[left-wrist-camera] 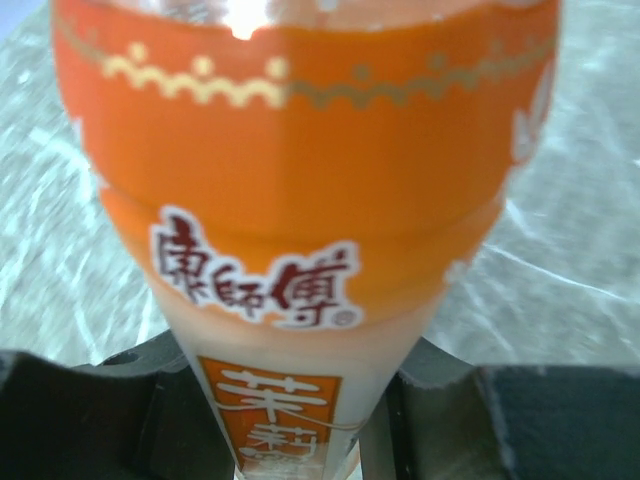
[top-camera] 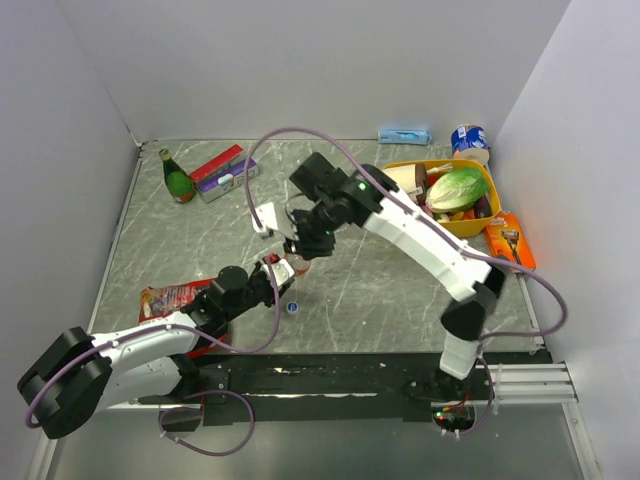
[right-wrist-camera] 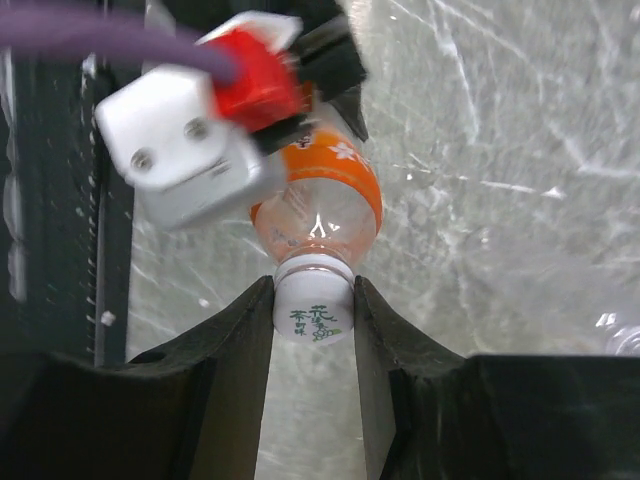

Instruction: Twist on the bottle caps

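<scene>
Whitish cap (right-wrist-camera: pixel 313 312) pinched by right hand (right-wrist-camera: pixel 312 298), left hand (left-wrist-camera: pixel 288 405) clamping bottle (left-wrist-camera: pixel 300 180)

Glossy clear plastic bottle (right-wrist-camera: pixel 330 200)

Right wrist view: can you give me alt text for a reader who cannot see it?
The right gripper's two dark fingers clamp either side of the whitish cap sitting on the orange bottle's neck. The left gripper holds the bottle's far end, with the marbled table behind.
</scene>
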Available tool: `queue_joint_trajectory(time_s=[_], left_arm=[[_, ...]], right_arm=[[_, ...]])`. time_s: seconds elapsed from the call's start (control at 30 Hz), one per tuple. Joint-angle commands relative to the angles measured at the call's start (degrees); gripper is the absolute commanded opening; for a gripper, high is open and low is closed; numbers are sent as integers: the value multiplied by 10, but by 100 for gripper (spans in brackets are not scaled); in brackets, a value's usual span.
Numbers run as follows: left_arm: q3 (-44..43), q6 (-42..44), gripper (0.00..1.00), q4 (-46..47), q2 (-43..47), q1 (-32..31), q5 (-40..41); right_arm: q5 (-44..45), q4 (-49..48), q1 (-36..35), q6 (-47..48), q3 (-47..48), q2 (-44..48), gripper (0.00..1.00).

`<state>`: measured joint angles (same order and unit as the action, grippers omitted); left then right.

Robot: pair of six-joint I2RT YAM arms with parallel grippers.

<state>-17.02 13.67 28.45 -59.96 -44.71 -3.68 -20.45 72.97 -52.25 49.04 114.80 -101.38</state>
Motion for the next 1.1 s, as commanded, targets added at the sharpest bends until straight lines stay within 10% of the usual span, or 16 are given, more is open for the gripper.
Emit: queue_joint_trajectory(time_s=[0.0, 1.07], left_arm=[[-17, -39, 1, 152, -3, -7, 53], [-19, -162, 1, 123, -54, -6, 52]], right_arm=[[-52, 136, 17, -133, 123, -99, 24], [-13, 147, 18, -198, 197, -135, 54]])
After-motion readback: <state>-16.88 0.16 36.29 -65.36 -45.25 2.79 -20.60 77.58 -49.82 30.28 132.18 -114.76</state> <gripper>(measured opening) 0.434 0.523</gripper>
